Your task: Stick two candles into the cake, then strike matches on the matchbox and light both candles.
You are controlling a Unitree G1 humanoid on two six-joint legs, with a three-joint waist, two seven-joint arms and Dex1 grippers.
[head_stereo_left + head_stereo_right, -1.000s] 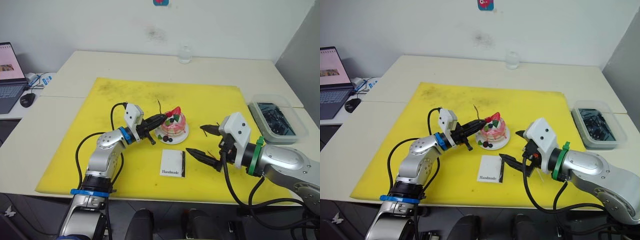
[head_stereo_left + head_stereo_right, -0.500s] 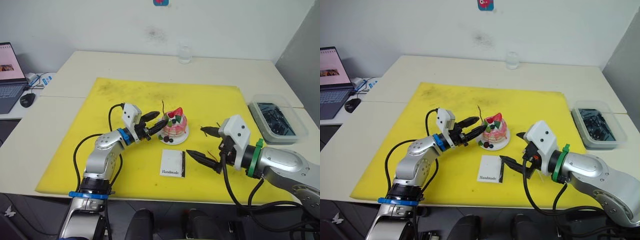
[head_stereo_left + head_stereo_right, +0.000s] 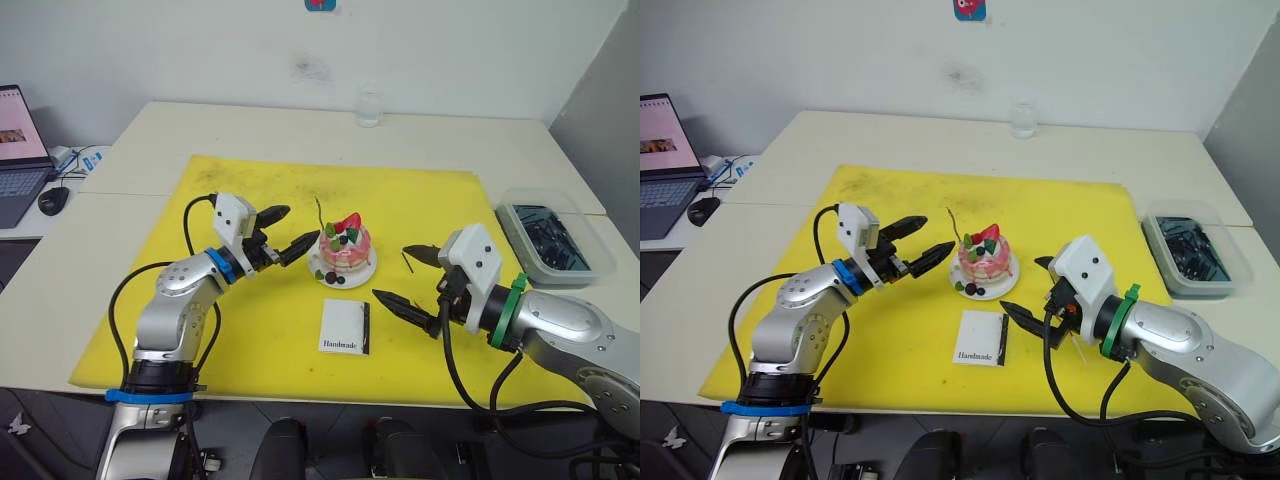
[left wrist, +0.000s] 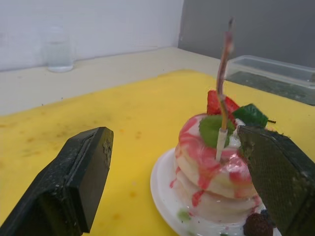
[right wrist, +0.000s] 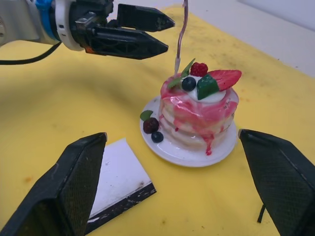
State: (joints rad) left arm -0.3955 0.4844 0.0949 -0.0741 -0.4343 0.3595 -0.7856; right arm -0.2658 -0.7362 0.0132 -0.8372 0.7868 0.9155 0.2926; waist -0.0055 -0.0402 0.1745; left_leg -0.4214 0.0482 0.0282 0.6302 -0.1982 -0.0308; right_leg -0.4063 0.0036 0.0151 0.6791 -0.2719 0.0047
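The pink-and-white cake (image 3: 345, 251) sits on its small white plate (image 3: 327, 275) in the middle of the yellow mat (image 3: 250, 180). One thin candle (image 4: 222, 88) stands upright in the cake's left side, pale end down. My left gripper (image 3: 299, 228) is open just left of the cake, with nothing between its fingers. The white matchbox (image 3: 345, 326) lies in front of the cake. My right gripper (image 3: 390, 272) hangs open to the right of the matchbox and cake, holding nothing. A thin dark stick (image 5: 260, 214) lies on the mat near it.
A clear plastic bin (image 3: 548, 235) of dark items stands at the right table edge. A glass (image 3: 369, 110) is at the back of the table. A laptop (image 3: 15, 150) and mouse (image 3: 50, 200) sit far left.
My left gripper opened, let go of the candle and drew back to the left. The candle stays standing in the cake. The right gripper has barely moved.
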